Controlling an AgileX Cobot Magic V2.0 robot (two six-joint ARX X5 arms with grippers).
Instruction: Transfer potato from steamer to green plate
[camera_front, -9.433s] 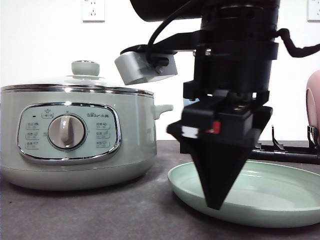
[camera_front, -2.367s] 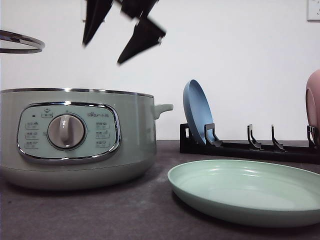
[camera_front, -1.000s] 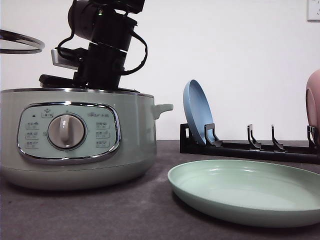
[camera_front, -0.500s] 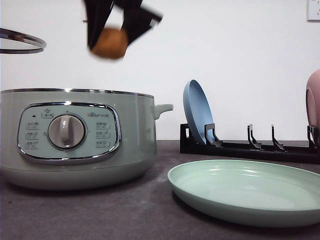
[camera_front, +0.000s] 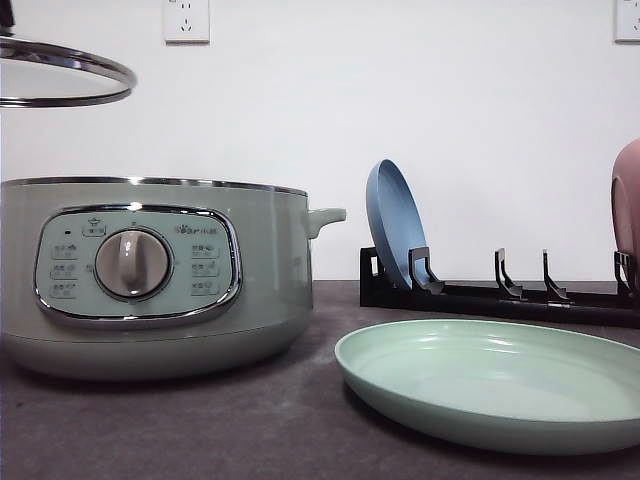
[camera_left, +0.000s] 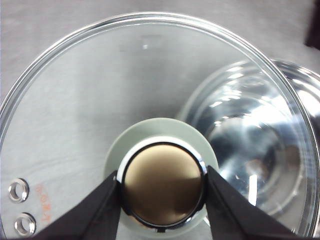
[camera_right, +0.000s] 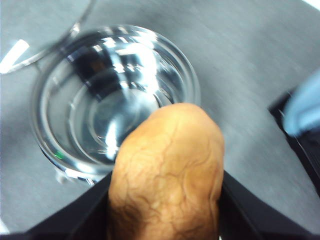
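Overhead, right tool (camera_right: 165, 200) clamps potato (camera_right: 167, 170); left tool (camera_left: 162, 192) clamps lid knob (camera_left: 162, 187); dark grey tabletop (camera_front: 250, 430).

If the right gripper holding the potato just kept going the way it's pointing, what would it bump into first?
Probably the steamer. The right gripper points down with the potato between its fingers, and the shiny open pot lies beyond it, a bit off to one side. Depth is blurry, so it might reach the table instead.

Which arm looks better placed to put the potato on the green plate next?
The right. Its fingers already clamp the potato above the open steamer, and the green plate lies bare. The left gripper is busy holding the lid by its knob.
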